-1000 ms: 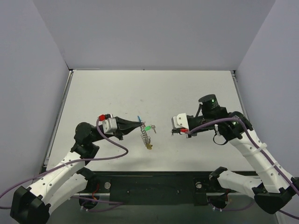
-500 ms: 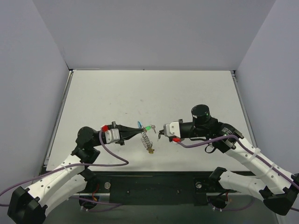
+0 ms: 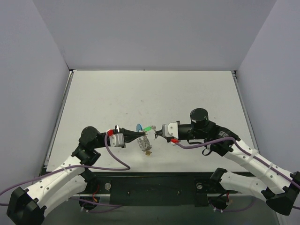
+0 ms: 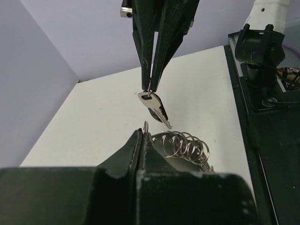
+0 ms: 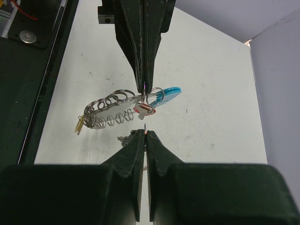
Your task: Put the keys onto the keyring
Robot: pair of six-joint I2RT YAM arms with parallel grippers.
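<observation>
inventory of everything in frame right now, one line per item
keyring: 1, silvery coiled wire, mid-table, pinched at one end by the left gripper
blue tag: 1, blue, on the keyring next to the pinched end
red tag: 1, red and white, on the keyring just under the pinch
yellow tag: 1, yellow, at the keyring's far end
green tag: 1, bright green, between the two gripper tips; what it hangs on is unclear
keys: 2, one silver and one black-headed, hanging from the right gripper's tips, facing the keyring
table: 1, white
left gripper: 1, black, shut on the keyring
right gripper: 1, black, shut on the keys
</observation>
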